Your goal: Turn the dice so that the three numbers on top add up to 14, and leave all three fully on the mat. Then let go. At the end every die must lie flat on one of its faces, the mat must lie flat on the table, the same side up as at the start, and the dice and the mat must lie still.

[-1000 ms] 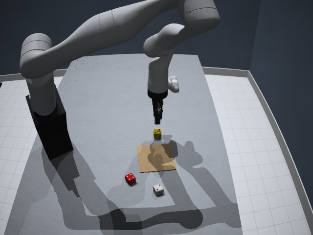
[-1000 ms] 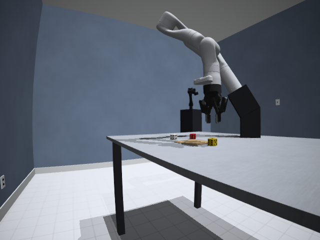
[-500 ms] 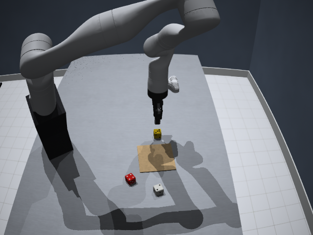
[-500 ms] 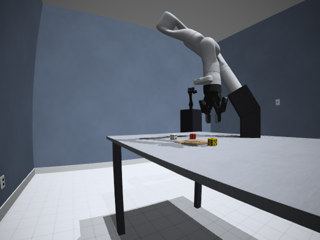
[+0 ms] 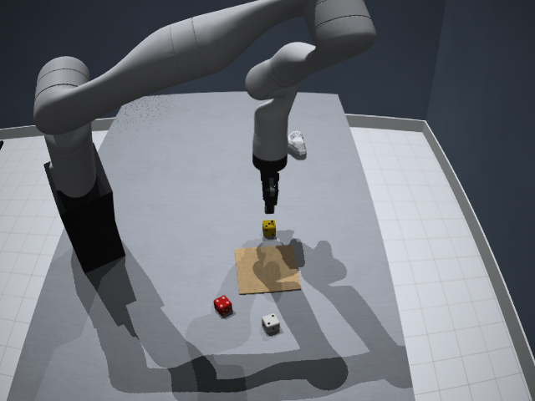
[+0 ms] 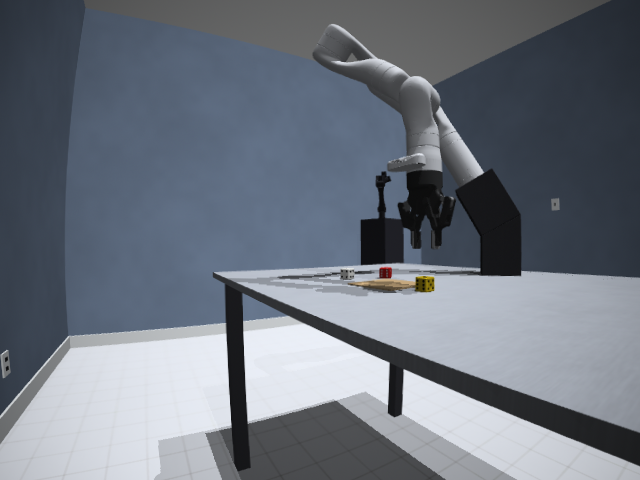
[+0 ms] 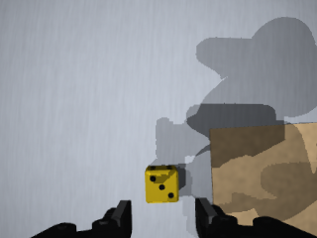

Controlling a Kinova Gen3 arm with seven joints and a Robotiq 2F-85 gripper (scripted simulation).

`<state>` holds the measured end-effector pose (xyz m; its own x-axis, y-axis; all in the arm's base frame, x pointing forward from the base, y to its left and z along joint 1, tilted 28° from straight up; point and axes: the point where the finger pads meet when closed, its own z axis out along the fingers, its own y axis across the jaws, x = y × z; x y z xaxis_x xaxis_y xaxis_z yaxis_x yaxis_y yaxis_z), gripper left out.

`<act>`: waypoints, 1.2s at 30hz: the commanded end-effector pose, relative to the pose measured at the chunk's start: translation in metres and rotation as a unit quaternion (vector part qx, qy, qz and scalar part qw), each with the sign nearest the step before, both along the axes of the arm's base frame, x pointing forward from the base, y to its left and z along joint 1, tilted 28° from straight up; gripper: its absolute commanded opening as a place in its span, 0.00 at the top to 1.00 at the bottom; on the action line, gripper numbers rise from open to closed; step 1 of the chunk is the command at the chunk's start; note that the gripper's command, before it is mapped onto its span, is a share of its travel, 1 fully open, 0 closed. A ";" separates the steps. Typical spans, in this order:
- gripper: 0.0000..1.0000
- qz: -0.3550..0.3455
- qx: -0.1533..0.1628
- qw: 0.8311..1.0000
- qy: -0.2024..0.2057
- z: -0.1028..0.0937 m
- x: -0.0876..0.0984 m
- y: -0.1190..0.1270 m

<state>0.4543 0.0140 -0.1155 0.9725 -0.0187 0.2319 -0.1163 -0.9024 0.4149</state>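
One table (image 5: pixel 185 185) (image 6: pixel 465 330) (image 7: pixel 64 99), its near edge cut off in the top view; two of its legs (image 6: pixel 237 377) (image 6: pixel 395 387) show only in the exterior view. One arm (image 5: pixel 181 47) (image 6: pixel 382 77), based by the table's left edge as the top view has it, its highest part cropped there. One mat (image 5: pixel 259 285) (image 6: pixel 382 285) (image 7: pixel 243 149), lying nearer the right edge than the left; wrist view cuts it off.

One gripper (image 5: pixel 269 210) (image 6: pixel 426 245) (image 7: pixel 163 213), two fingers, about half open, nothing between them, above the table. From the top the fingers overlap, hiding the gap.

Three dice, all off the mat. Yellow die (image 5: pixel 268 228) (image 6: pixel 424 284) (image 7: pixel 161 187) on the mat's side toward the table's far edge, three up. Red die (image 5: pixel 222 305) (image 6: pixel 385 272), four up, and white die (image 5: pixel 271 323) (image 6: pixel 346 273), two up, lie toward the near edge, red closer to the left edge. Wrist view catches only yellow. Exterior: mat very foreshortened, top pips hard to make out.
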 end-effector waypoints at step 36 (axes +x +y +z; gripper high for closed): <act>0.54 0.003 0.001 1.000 -0.001 -0.039 0.013 -0.020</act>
<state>0.4645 -0.0037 -0.1518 0.9734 -0.0099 0.2290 -0.1072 -0.9026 0.4169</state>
